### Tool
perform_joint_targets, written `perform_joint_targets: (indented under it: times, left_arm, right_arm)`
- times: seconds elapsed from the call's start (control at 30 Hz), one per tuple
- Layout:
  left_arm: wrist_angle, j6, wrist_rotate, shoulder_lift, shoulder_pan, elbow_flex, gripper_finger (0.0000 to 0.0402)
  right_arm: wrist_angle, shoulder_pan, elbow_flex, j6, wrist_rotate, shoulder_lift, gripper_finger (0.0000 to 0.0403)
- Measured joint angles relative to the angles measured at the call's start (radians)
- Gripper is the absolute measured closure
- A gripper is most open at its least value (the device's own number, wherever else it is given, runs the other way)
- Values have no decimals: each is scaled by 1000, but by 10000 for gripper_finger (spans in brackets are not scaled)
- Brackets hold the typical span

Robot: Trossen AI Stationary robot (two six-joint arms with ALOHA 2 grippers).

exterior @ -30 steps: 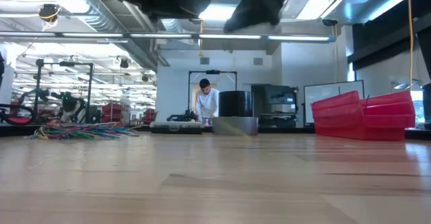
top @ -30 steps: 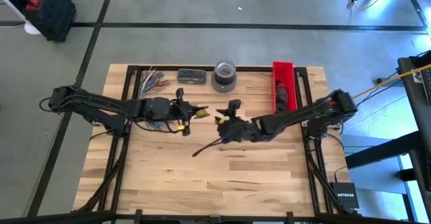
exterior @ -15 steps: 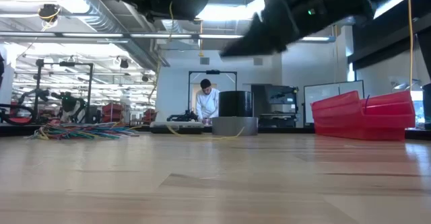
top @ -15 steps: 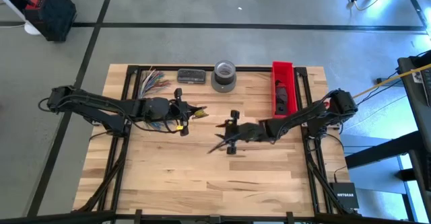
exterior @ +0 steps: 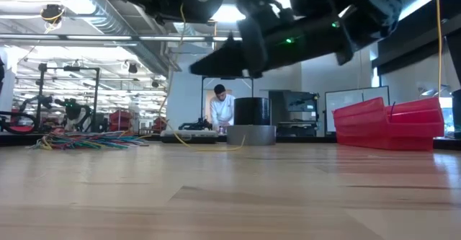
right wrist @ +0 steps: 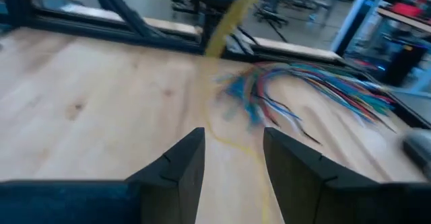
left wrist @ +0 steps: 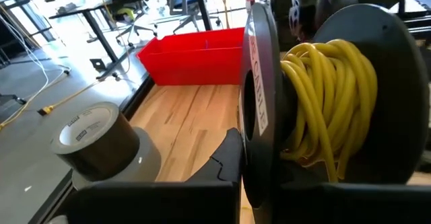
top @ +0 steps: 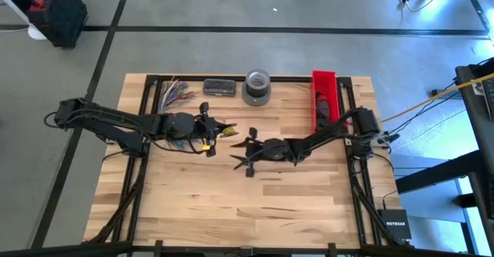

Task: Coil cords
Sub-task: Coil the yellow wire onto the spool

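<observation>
Left gripper: the left gripper (top: 207, 128) is kept clenched on a dark round spool wound with thick yellow cord (left wrist: 330, 109), lifted above the wooden table (top: 231, 203), presumably so cord can be wound onto it.
Right gripper: the right gripper (top: 241, 153) is held with its fingers spread and nothing between them, just right of the spool and above mid-table; in its wrist view a loose yellow strand (right wrist: 232, 140) runs ahead of the fingers, so it is judged to be lined up to catch it.
Cords: the tangle of thin multicoloured wires (top: 176, 93) is left lying at the table's far left corner, close by the left gripper and lower than it.
Bystanders: the grey tape roll (top: 257, 85) and the red plastic bin (top: 325, 95) are set along the far edge.
Hidden: the exact hold on the spool is covered by the spool itself; where the strand ends cannot be made out.
</observation>
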Motion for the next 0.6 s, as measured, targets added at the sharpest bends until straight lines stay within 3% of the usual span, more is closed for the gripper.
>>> perform_joint_targets:
  times: [0.4,0.6]
  left_arm:
    - [8,9,0,1,-8,0,401]
    - [6,8,0,1,-8,0,401]
  right_arm:
    - [-9,1,161,-27,-14,144,254]
    - [-27,1,163,-46,-24,145,333]
